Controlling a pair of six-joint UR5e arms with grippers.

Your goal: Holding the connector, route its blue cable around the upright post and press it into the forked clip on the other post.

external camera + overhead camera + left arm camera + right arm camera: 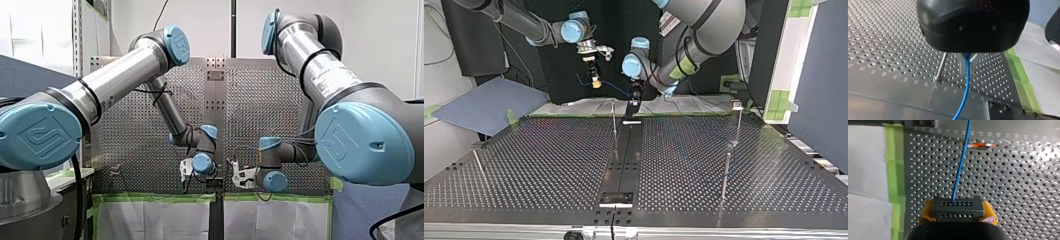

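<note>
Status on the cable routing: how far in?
Done: my right gripper is shut on the connector. In hand: the blue cable passes my left gripper beside the post, not around it. Left: wrapping it and clipping it in.

Connector (958,207): dark grey block, rows of small holes on face, upright, clamped between yellow pads (926,211) of my right gripper (958,213).

Blue cable (961,162): thin, leaves connector's top face, runs straight ahead over perforated plate. In left wrist view it passes under my left gripper (968,58), just beside upright post (941,67), apart from it.

Upright post: thin metal rod, standing in plate.

Second post (737,120): top view, upper right, pale head; fork not discernible.
</note>
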